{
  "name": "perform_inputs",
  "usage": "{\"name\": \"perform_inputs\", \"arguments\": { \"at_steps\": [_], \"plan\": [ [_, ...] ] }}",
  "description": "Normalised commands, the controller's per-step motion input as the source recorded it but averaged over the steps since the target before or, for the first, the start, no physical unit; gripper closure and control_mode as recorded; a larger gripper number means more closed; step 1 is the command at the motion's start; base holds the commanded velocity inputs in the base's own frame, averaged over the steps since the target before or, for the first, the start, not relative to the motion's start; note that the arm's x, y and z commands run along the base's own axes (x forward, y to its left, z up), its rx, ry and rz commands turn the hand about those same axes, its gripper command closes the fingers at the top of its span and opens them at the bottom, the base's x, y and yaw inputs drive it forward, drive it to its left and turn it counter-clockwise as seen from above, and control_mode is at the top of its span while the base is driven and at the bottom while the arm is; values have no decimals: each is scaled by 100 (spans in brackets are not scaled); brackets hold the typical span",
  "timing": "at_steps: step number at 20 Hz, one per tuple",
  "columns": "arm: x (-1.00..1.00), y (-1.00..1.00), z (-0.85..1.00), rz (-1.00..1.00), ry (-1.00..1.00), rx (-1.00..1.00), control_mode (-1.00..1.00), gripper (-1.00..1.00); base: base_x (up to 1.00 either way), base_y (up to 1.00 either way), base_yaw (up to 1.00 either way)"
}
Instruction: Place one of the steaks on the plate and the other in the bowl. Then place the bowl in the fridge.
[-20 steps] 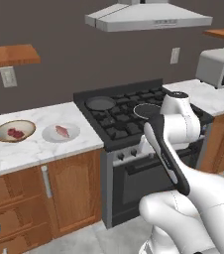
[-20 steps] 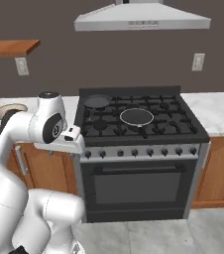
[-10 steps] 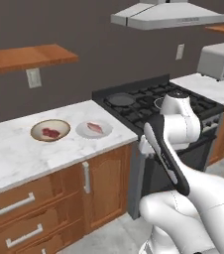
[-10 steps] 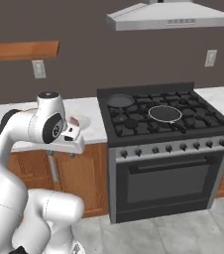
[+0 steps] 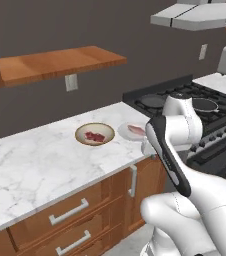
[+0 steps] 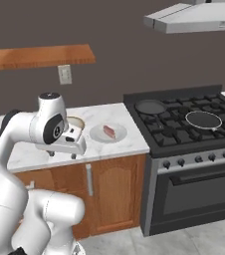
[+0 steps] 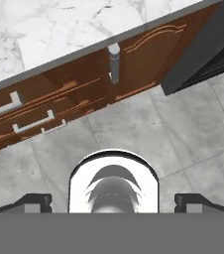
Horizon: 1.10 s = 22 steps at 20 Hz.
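Note:
On the marble counter [image 5: 40, 160] stands the tan bowl [image 5: 80, 131] holding the dark red steak [image 5: 94, 136]. Just right of it lies the white plate [image 5: 124, 133] with the salmon-pink steak [image 5: 135, 130] on it. In the right base view the plate [image 6: 97, 135] and its steak [image 6: 109, 131] sit near the stove, and the bowl [image 6: 78, 122] peeks out behind my arm. My gripper [image 6: 62, 154] hangs open and empty in front of the counter, pointing down at the floor [image 7: 134, 129]; its fingertips [image 7: 32, 201] stand far apart. The fridge is out of view.
A black gas stove [image 6: 184, 124] with two dark pans [image 6: 151, 106] stands right of the counter, under a range hood [image 6: 194, 20]. A wooden shelf [image 5: 55, 62] hangs on the wall. Below the counter are wooden drawers [image 5: 67, 220] and a cabinet door handle [image 7: 114, 62].
The whole picture has shifted right: the base has driven left along the counter, so bowl and plate now sit nearer and more central. The arm's pose and the steaks are unchanged.

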Motion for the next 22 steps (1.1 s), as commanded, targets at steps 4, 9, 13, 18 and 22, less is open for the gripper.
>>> {"name": "perform_inputs", "arguments": {
  "at_steps": [4,9,13,18,22],
  "plan": [
    [0,0,0,0,0,0,100,-100,0,66,0],
    [0,0,0,0,0,0,100,-100,17,30,0],
    [69,3,-7,3,0,2,-100,-100,0,0,0],
    [85,15,1,-17,4,3,-100,-100,0,0,0],
    [9,9,2,-66,0,35,-100,-100,0,0,0]
  ]
}}
